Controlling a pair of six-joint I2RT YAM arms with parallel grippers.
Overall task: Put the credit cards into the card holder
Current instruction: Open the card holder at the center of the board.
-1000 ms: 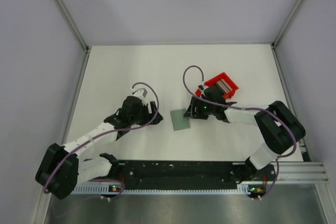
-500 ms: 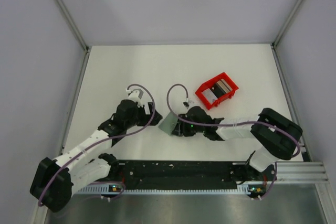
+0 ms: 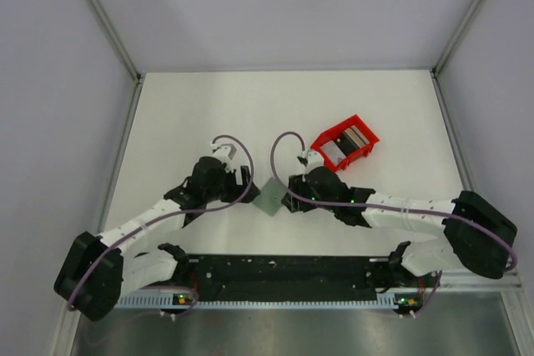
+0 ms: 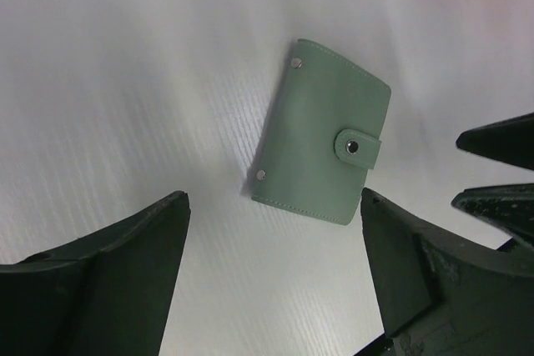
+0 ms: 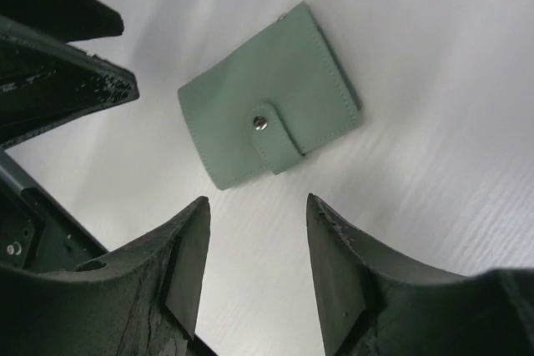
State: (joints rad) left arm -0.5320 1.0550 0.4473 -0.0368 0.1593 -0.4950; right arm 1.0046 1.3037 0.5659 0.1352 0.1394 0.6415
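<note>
So the wallet (image 3: 269,198) is lying flat on the worktop (image 3: 183,114), about halfway between the left and right edges and a bit closer to the near edge than the far one. It's closed, with the strap snapped down over the front; you can see the stud (image 5: 260,123) clearly from the right wrist cam. Both arms are reaching in at it from opposite sides. The left fingers (image 4: 125,264) are spread wide with nothing in them, and the wallet shows in the gap ahead of them, not touching either one. The right fingers (image 5: 342,264) are the same deal: apart, gripping nothing, with the wallet just past the tips and a strip of bare worktop in between. Each wrist cam also catches the other arm's dark fingertips poking in at the edge of the shot, so the two are pretty close together around the wallet. The cards (image 3: 346,140) are sitting in the red bin (image 3: 329,132), which is off toward the right and a little farther back, well apart from the wallet. Can't really tell how many cards there are from up top.
</note>
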